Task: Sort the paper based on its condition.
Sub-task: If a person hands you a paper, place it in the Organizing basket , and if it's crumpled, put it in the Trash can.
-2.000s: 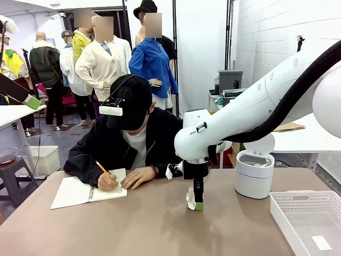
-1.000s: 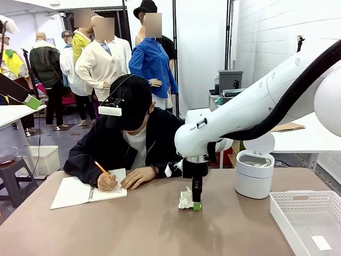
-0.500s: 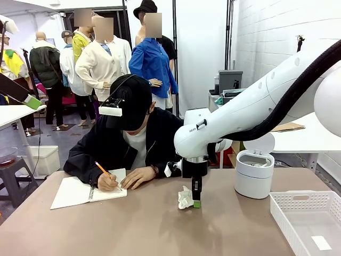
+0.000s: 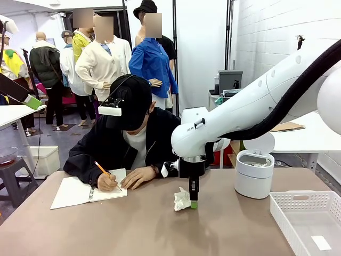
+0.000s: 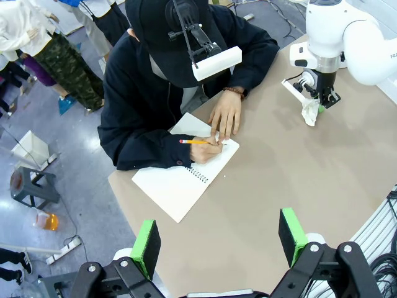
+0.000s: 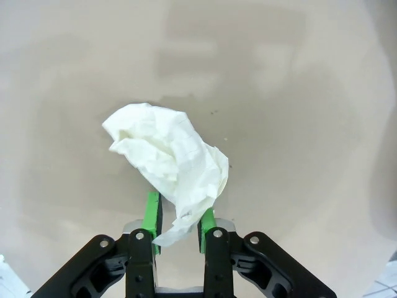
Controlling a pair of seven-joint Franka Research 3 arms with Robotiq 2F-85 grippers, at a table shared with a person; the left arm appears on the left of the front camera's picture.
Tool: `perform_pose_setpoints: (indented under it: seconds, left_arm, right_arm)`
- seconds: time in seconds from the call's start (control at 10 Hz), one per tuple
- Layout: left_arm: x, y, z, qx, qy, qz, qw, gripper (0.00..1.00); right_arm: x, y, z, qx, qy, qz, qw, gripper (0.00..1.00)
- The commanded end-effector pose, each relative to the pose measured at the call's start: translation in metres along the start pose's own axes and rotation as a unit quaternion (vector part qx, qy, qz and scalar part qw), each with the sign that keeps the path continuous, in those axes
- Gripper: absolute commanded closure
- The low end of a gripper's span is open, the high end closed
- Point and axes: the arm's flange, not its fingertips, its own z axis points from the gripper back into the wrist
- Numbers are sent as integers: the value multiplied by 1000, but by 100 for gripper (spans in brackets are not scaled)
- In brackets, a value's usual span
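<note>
A crumpled paper wad [image 6: 170, 167] is pinched at its lower tail by the right gripper [image 6: 180, 225]. The two green pads [image 6: 151, 214] are drawn close together on the paper, while the bulk of the wad projects beyond the fingertips. The wad is located near the middle of the table [image 4: 106, 229], low over the surface; whether it touches the tabletop cannot be determined. The gripper is pointed straight down, and the right arm [image 4: 240, 114] is extended across from the robot's right side, with the wrist vertical above the wad.

A flat paper slip [image 4: 321, 242] is seen lying in the white tray [image 4: 298, 198] at the table's right edge. A white lidded bin [image 4: 253, 178] is positioned behind the tray, well apart from the wad.

The left gripper [image 5: 219, 242] is held high above the table with its fingers spread wide and nothing between them. A spiral notebook [image 5: 186, 180] is being written in by the person's hand [image 5: 205, 151].
</note>
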Motion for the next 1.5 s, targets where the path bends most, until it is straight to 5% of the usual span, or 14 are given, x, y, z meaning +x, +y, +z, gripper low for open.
perform_pose_setpoints:
  seconds: [0.0, 0.9, 1.1, 1.4]
  left_arm:
    - [0, 0, 0, 0, 0, 1, 1000, 0]
    - [0, 0, 0, 0, 0, 1, 1000, 0]
    - [0, 0, 0, 0, 0, 1, 1000, 0]
    - [0, 0, 0, 0, 0, 1, 1000, 0]
  right_arm:
    - [-6, 21, 19, -1, -7, 17, 1000, 69]
    - [6, 9, 21, -9, -3, 25, 1000, 69]
    - [6, 8, 21, -8, -12, 26, 1000, 100]
    - [6, 11, 24, -5, -21, 21, 1000, 100]
